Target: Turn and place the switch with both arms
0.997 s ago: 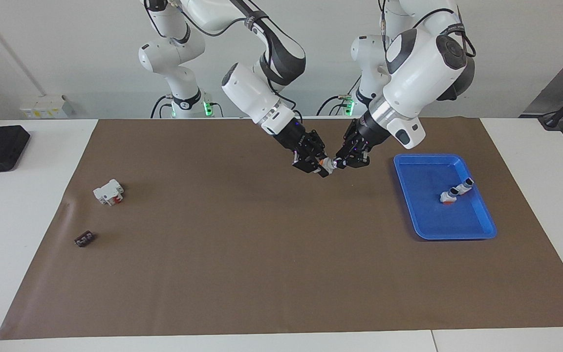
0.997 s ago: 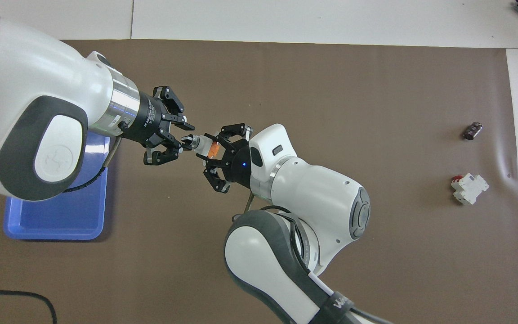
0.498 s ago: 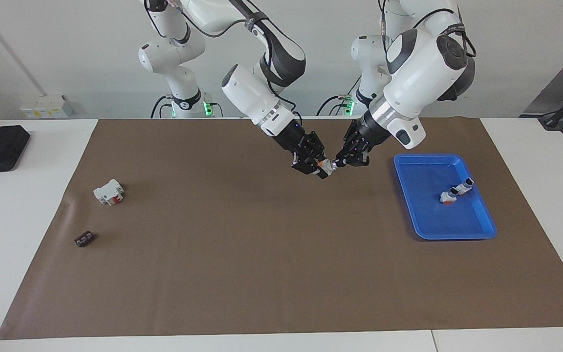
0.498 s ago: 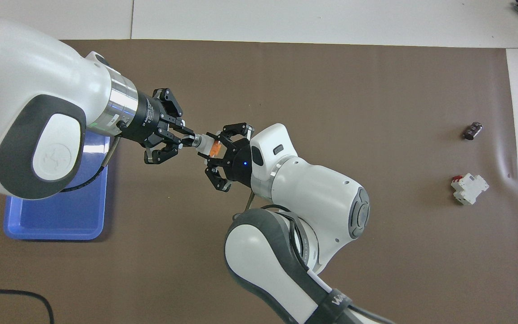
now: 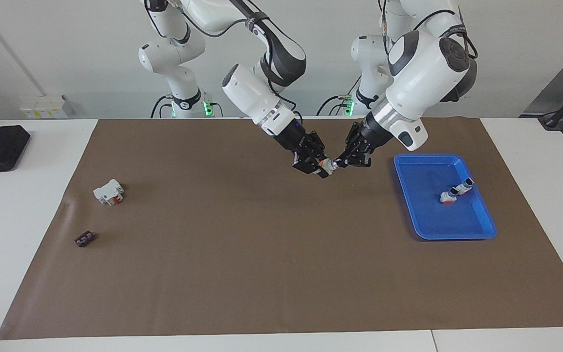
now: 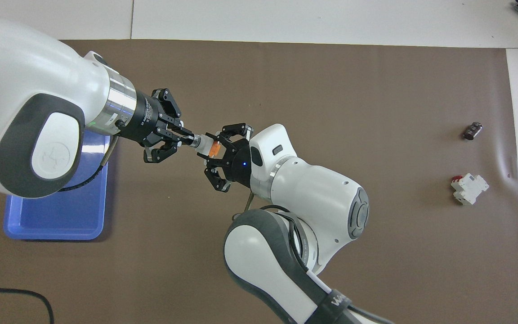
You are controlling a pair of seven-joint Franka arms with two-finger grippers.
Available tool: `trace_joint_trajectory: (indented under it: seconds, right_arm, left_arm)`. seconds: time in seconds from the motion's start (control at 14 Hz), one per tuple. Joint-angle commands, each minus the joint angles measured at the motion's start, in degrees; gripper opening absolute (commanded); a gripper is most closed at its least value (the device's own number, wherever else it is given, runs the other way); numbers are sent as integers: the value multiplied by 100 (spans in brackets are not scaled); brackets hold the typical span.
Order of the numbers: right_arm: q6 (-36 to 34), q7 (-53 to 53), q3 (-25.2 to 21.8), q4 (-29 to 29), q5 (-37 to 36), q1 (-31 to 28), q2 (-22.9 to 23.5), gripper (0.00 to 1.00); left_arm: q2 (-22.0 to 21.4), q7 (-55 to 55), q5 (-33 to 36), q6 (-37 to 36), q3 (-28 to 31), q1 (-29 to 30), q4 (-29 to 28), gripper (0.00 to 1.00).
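**Facing view**
- The switch (image 5: 328, 166) is held in the air over the mat (image 5: 242, 274), between the two grippers and clear of the surface, toward the tray (image 5: 477, 230).
- The right gripper (image 5: 316, 168) is closed on the switch's white and orange body.
- The left gripper (image 5: 344, 163) meets the switch at its knob end; fingers appear drawn in on the tip.
- A second switch (image 5: 456, 190) already lies in the tray.
- White block (image 5: 109, 191) and dark piece (image 5: 84, 239) sit well apart at the right arm's end, not involved.

**Overhead view**
- The right gripper (image 6: 216, 150) clamps the switch (image 6: 208, 145) across its orange section; the outer finger links stand wide, but the pads are on the body.
- The left gripper (image 6: 186, 140) has its fingertips (image 6: 182, 140) pinched on the black and silver knob.
- The tray (image 6: 52, 229) lies partly under the left arm.

**Assessment of the step**
- Judged: knob turn under way, placing not yet done.
- The right gripper should hold the body firm and motionless while the left rotates about the knob's own axis.
- Off-axis pull risks prising the switch from the right grip.
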Motion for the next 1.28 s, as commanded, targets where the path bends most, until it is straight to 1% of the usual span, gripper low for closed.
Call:
trace_joint_trajectory:
  seconds: [0.0,0.14,0.71,0.93,1.21]
  right_arm:
    - [94,36,31,41,75,3,15,0]
    - [94,36,31,41,66,3,15,0]
    - [164,36,31,41,66,3,15,0]
    - [164,36,31,41,66,3,15,0]
    - [164,36,31,41,66,3,15,0]
  left_arm:
    - [13,-58,-48,28,4,8,-14,7]
    - [13,-58,-48,2,4,0,-14,0]
    - [22,205,-13,160,4,-44,-14,0]
    - [22,696,-22,221,4,-44,-23,0]
    - [22,1627,-40,511,-5,-44,-67,0]
